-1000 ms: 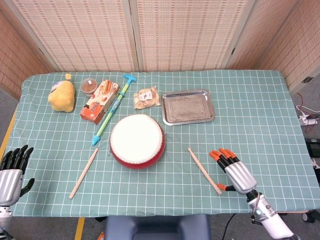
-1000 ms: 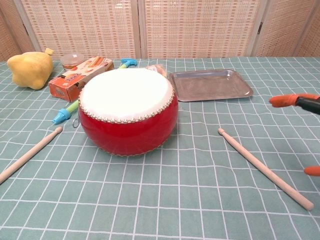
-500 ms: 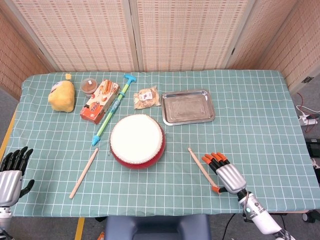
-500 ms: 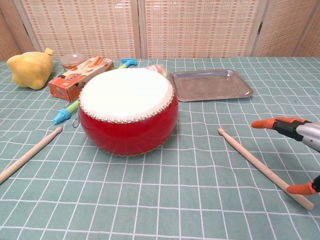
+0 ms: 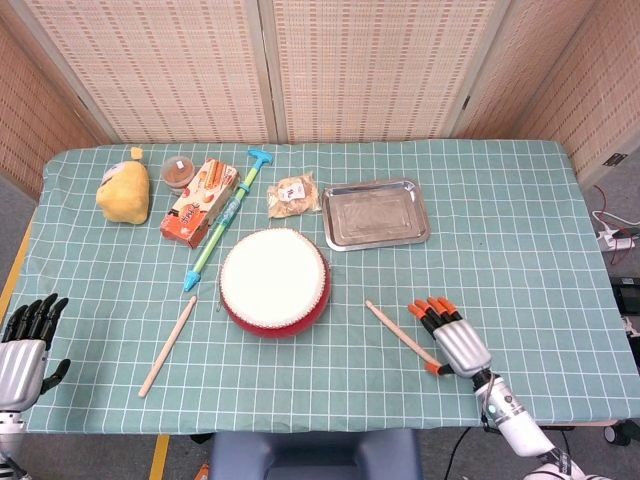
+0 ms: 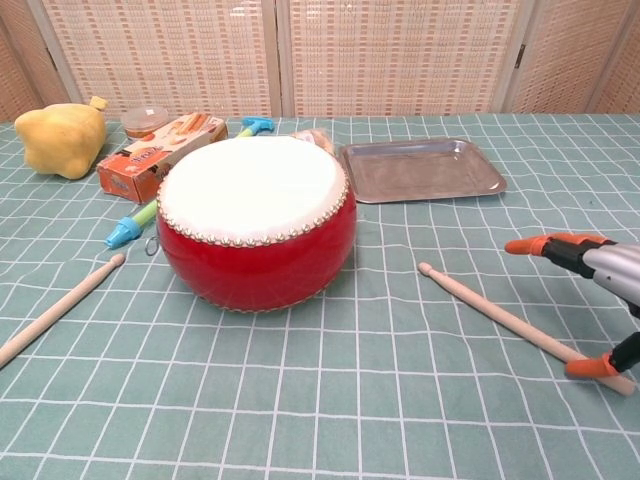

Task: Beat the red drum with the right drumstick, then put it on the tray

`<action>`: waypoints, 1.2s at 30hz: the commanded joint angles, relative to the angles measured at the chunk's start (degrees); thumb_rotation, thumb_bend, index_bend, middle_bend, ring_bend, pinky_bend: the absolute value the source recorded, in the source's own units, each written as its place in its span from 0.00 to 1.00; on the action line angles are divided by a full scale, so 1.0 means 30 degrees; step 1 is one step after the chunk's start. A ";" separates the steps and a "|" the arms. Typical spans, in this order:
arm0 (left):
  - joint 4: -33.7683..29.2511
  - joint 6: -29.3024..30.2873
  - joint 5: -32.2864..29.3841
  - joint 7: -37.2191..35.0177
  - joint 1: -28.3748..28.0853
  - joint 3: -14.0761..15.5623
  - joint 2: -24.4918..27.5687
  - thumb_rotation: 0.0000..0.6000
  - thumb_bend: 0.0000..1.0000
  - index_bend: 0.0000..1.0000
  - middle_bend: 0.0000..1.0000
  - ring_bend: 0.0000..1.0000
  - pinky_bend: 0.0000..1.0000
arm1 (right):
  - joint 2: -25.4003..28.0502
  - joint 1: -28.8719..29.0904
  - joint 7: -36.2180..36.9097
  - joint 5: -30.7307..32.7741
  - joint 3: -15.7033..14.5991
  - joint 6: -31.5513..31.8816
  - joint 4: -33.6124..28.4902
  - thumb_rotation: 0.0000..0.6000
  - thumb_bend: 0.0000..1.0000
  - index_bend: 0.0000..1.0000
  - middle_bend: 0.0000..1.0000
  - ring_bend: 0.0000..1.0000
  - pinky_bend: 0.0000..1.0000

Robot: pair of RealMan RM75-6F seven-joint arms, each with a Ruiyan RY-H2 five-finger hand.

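Note:
The red drum (image 5: pixel 274 280) with its white skin stands mid-table, also seen in the chest view (image 6: pixel 255 220). The right drumstick (image 5: pixel 402 334) (image 6: pixel 495 318) lies on the cloth to the drum's right, its tip toward the drum. My right hand (image 5: pixel 447 333) sits at the stick's butt end, fingers spread above it, with the orange thumb tip (image 6: pixel 590 367) touching the stick. It grips nothing. The empty metal tray (image 5: pixel 376 213) lies behind the drum's right side (image 6: pixel 420 168). My left hand (image 5: pixel 25 340) hangs open off the table's near left corner.
A second drumstick (image 5: pixel 168 346) lies left of the drum. Along the back left are a yellow plush (image 5: pixel 124 190), a small jar (image 5: pixel 179 172), a snack box (image 5: pixel 199 202), a blue-green pump toy (image 5: pixel 225 220) and a packet (image 5: pixel 293 195).
My right hand moved down onto the right drumstick's butt end. The stick swung, and its tip slid left toward the drum. The left hand stayed put.

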 commanded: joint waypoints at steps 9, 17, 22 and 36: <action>0.0068 -0.0218 -0.0086 -0.0192 -0.0075 0.0008 -0.0004 1.00 0.24 0.00 0.00 0.00 0.01 | -0.0336 0.0670 -0.0851 0.1942 0.1565 -0.0542 0.2600 1.00 0.11 0.10 0.05 0.00 0.07; 0.0087 -0.0302 0.0001 -0.0271 -0.0159 0.0015 0.0005 1.00 0.24 0.00 0.00 0.00 0.01 | 0.0732 0.1124 0.1079 0.2196 0.1795 -0.0965 -0.0288 1.00 0.20 0.26 0.05 0.00 0.07; 0.0123 -0.0335 0.0078 -0.0321 -0.0196 0.0049 -0.0077 1.00 0.24 0.00 0.00 0.00 0.01 | 0.0333 0.2012 0.1312 0.3181 0.2197 -0.2615 -0.0805 1.00 0.23 0.36 0.05 0.00 0.07; 0.0486 -0.0517 -0.0135 -0.0691 -0.0100 0.0158 -0.0149 1.00 0.24 0.00 0.00 0.00 0.01 | -0.2125 0.3447 0.1939 0.4998 0.2976 -0.4559 0.1562 1.00 0.31 0.47 0.05 0.00 0.08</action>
